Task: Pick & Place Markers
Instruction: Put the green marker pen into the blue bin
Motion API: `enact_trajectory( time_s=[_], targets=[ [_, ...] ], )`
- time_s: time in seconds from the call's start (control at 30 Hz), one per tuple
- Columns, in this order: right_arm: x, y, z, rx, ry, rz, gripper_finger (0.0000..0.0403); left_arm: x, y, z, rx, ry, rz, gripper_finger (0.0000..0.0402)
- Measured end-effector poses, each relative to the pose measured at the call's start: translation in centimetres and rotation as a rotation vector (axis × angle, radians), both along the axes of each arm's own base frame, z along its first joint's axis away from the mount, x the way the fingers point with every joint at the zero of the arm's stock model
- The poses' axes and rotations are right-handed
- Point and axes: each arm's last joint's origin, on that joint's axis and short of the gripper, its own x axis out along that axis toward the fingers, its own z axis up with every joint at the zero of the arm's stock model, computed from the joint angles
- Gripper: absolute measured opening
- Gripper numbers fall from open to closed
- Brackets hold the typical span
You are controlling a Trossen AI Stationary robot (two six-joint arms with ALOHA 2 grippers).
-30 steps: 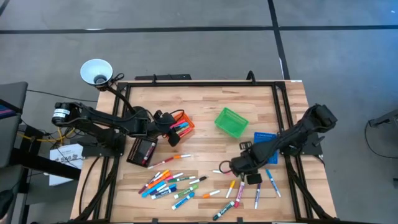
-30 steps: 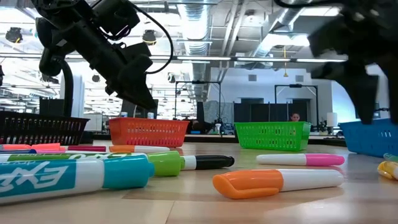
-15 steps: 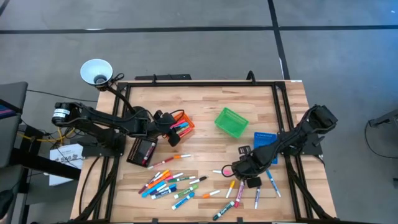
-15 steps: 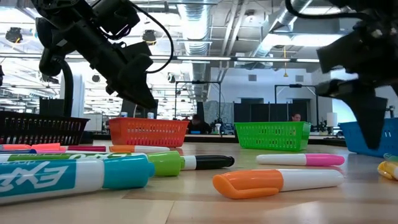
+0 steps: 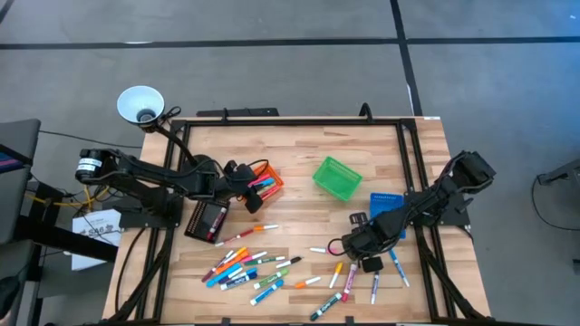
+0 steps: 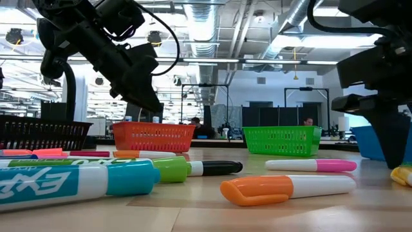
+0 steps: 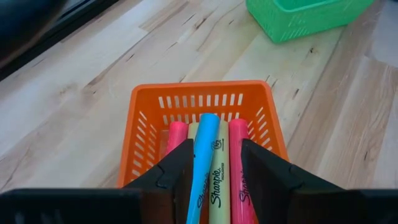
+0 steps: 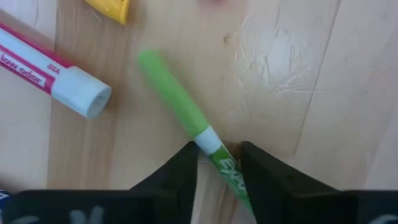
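My left gripper [image 7: 214, 152] hangs open over the orange bin [image 5: 265, 180]. A blue marker [image 7: 202, 162], a yellow one and two pink ones lie in that bin under its fingers. My right gripper [image 8: 217, 149] is open and low at the table, near the blue bin [image 5: 385, 205]. Its fingers stand on either side of a green marker [image 8: 180, 106] that lies flat on the wood, with its green cap pointing away from the gripper. Many more markers [image 5: 249, 267] lie scattered along the near half of the table. My right gripper comes at the green marker from above, with its fingers across the marker's green barrel [image 8: 214, 149], just behind the cap. The marker lies slanting in the gap, flat on the table. Whether a finger touches it, I cannot tell.
A green bin [image 5: 337, 177] stands at the middle far side and a black bin [image 5: 207, 219] by the left arm. A pink and white marker [image 8: 50, 68] and a yellow cap [image 8: 112, 9] lie close to the right gripper. Bare wood shows between the bins.
My right gripper has come down to the table. In the low view its fingers now reach the tabletop. The left arm has kept still over the orange bin.
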Motion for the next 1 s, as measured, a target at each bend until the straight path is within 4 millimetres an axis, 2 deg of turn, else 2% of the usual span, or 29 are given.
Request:
enact_trajectory(
  time_s=[0.23, 0.33, 0.53, 0.7, 0.8, 0.87, 1.0],
  targets=[
    [0.7, 0.4, 0.8, 0.001, -0.016, 0.002, 0.0044, 0.0, 0.0, 0.0, 0.0, -0.003, 0.0, 0.0131],
    [1.9, 0.7, 1.8, 0.016, -0.06, -0.004, 0.0032, 0.0, 0.0, 0.0, 0.0, -0.004, 0.0, 0.0131],
    [3.6, -0.1, 4.3, 0.013, -0.059, -0.068, 0.003, 0.1, 0.0, 0.1, 0.0, -0.011, 0.0, 0.0131],
    [4.3, -1.5, 7.4, -0.034, 0.051, -0.176, 0.0037, 0.1, 0.0, 0.1, 0.0, -0.014, 0.0, 0.0131],
    [3.6, -2.1, 9.6, -0.091, 0.086, -0.219, 0.0032, 0.1, 0.0, 0.1, -0.001, -0.017, 0.0, 0.0131],
    [2.8, -2.2, 11.1, -0.118, 0.025, -0.244, 0.0028, 0.1, 0.0, 0.1, -0.001, -0.018, 0.0, 0.0131],
    [-0.2, -2.6, 14.2, -0.158, -0.108, -0.366, 0.0032, 0.1, 0.0, 0.1, -0.001, -0.018, 0.0, 0.0131]
  ],
)
